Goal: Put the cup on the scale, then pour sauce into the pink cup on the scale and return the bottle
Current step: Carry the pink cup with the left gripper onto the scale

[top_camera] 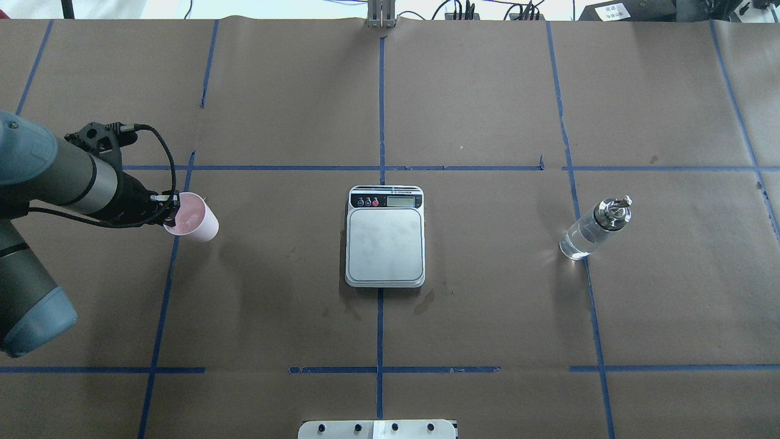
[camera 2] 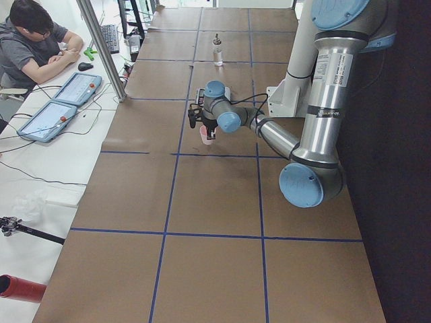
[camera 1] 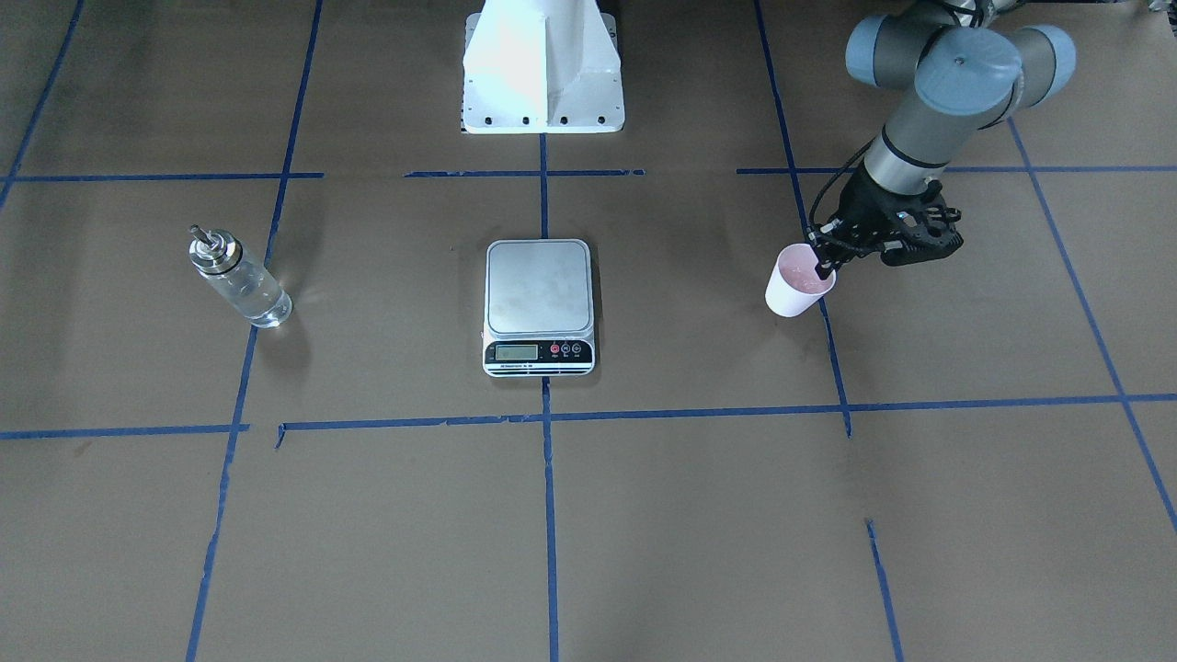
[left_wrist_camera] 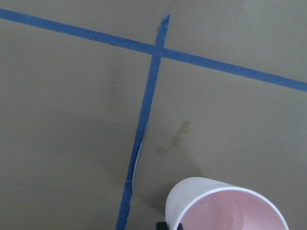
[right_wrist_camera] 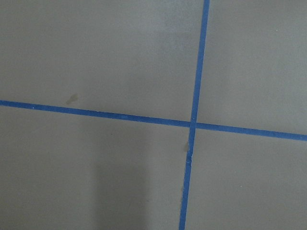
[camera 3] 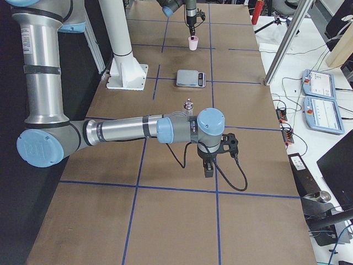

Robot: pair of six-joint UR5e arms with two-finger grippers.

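Front view: left gripper (camera 1: 821,268) clamped on cup (camera 1: 789,292) rim, right; scale (camera 1: 538,287) centre, unloaded; bottle (camera 1: 241,280) left, untouched. Right gripper (camera 3: 208,168): cannot tell.

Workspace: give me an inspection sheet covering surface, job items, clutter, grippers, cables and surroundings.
Surface: brown paper with a blue tape grid, faint stains.
Job's things: cup on the robot's left, off the scale; scale platform bare; bottle upright on the robot's right, untouched.
Clutter: nothing seen.
Grippers: left gripper pinches the cup's rim; right gripper points down over bare paper, open or shut cannot tell.
Cables: black cable loops at the left wrist.
Surroundings: person seated at a side desk with tablets.
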